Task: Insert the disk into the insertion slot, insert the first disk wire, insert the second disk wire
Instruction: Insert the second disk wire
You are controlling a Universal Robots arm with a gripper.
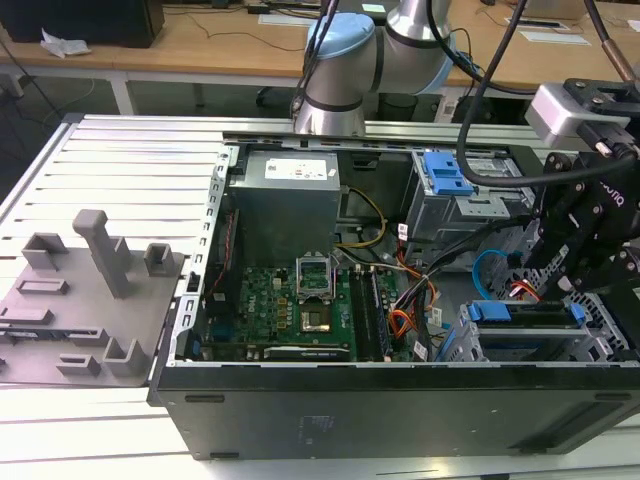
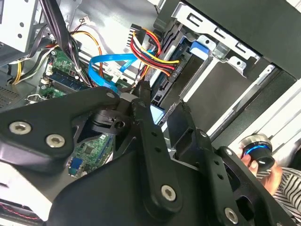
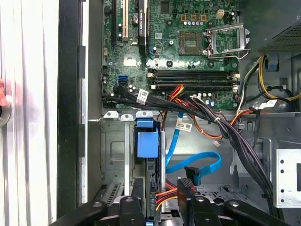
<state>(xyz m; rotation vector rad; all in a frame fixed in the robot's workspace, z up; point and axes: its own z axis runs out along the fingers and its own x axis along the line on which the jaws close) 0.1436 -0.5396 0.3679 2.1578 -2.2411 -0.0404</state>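
Exterior view: gripper [image 1: 560, 285] low over the disk [image 1: 520, 312], which sits in the insertion slot [image 3: 115, 155] at the end of the computer case [image 1: 400, 400] on the exterior view's right.
First wrist view: disk edge-on in the slot, looks seated. Black plug [image 3: 186, 184] on red-yellow leads, probably the first wire, is just beside the gripper. Second disk wire [image 3: 200, 162] loops near it, end seemingly unplugged. The gripper is part open, not holding the plug. Judged step: first wire. To do it well, square the plug to the disk's port, push straight, and keep the blue loop and black cable bundle [image 3: 235, 136] out of the path.
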